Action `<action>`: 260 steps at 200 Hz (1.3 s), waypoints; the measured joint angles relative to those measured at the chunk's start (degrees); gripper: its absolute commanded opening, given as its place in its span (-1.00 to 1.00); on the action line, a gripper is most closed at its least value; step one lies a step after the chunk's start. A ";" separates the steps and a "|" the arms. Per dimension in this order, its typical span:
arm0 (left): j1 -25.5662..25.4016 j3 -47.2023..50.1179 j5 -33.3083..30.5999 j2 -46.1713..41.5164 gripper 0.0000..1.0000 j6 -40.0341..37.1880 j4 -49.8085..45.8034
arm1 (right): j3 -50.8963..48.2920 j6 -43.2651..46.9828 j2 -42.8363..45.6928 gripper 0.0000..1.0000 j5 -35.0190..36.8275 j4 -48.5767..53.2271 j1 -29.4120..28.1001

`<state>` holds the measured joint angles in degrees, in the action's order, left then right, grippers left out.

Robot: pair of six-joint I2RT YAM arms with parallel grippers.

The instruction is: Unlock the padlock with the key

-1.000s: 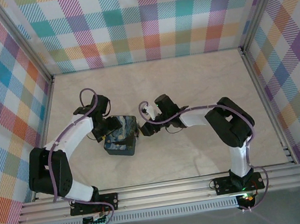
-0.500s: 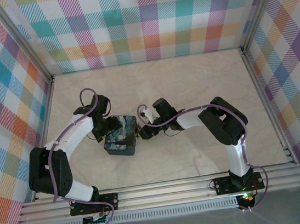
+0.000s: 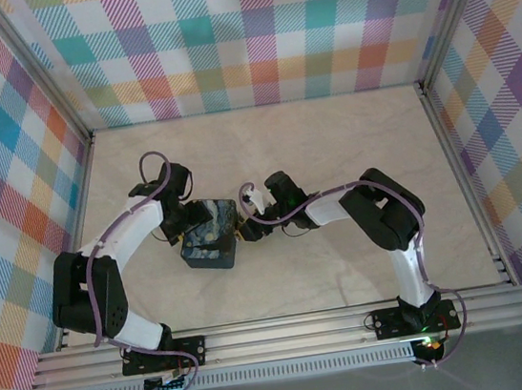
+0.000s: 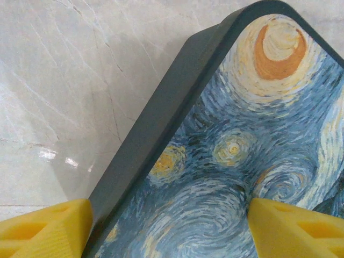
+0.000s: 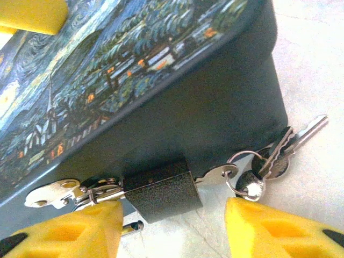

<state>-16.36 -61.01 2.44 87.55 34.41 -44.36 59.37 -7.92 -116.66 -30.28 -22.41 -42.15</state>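
Marble table [image 5: 317, 64], padlock [image 5: 161, 189] btwn right end effector [image 5: 172, 210] tips [image 5: 70, 231]

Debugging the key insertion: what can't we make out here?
- Right wrist: padlock shackle, overlapped by the hasp; locked or not is unclear.
- Right wrist: key blade, hidden by the padlock body; insertion depth unclear.
- Top: padlock and key, too small to pick out beside the right hand.
- Left wrist: left hand fingertips cut off by the bottom edge.
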 measured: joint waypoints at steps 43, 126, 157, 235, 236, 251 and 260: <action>0.63 0.00 0.74 0.37 0.49 0.00 0.94 | -1.51 1.09 -1.49 -0.18 -1.70 -6.58 0.07; 1.46 0.00 3.41 0.79 0.49 -0.63 1.49 | -5.38 -0.17 -0.90 -0.60 -0.22 -13.40 0.07; 2.32 0.68 5.51 0.79 0.50 -0.13 3.23 | -6.91 -0.20 2.01 -0.72 1.79 -11.06 -0.04; 2.97 1.97 6.95 0.22 0.51 1.55 5.92 | -5.35 1.77 9.66 -0.55 6.62 -0.09 -1.73; 2.97 1.97 6.95 0.22 0.51 1.57 5.92 | -5.33 1.77 9.68 -0.54 6.69 0.02 -1.73; 2.97 2.01 6.69 -0.13 0.54 1.79 5.73 | -4.92 2.56 9.94 -0.36 6.88 1.57 -1.70; 2.97 2.03 6.29 -0.46 0.55 1.79 5.46 | -4.87 2.64 10.16 -0.24 6.82 2.34 -1.70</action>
<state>-13.39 -58.98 8.73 87.09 36.21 -38.89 54.50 -5.28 -106.50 -23.46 -20.08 -43.86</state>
